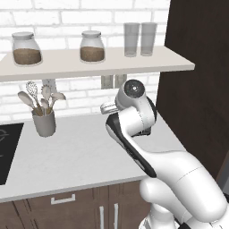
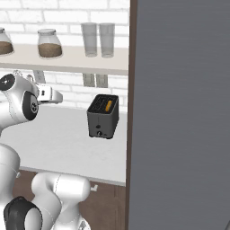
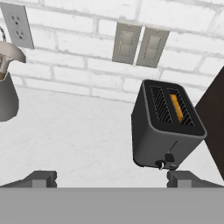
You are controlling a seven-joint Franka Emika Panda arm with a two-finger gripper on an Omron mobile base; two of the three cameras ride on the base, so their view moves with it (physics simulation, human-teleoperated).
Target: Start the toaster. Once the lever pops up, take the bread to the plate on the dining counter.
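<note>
Gripper (image 3: pixel 112 179) fingers spread wide apart, nothing between them; the two dark fingertips (image 3: pixel 41 178) sit at bottom left and bottom right of the hand view. Toaster (image 3: pixel 166 127) is right of centre in the hand view, standing upright on the white worktop (image 3: pixel 78 140) against the brick wall, well clear of the fingers. Bread (image 3: pixel 176 107) is an orange-gold edge down in the toaster's right-hand slot; left slot shows just wire. Lever and small knob are low on the toaster's near face. In the right base view the toaster (image 2: pixel 103 116) sits mid-frame, just left of a tall dark panel (image 2: pixel 179 117). Grey utensil cup (image 1: pixel 44 121) with whisk and spoons is at left of the left base view. Shelf (image 1: pixel 89 65) above carries two jars and two glasses.
</note>
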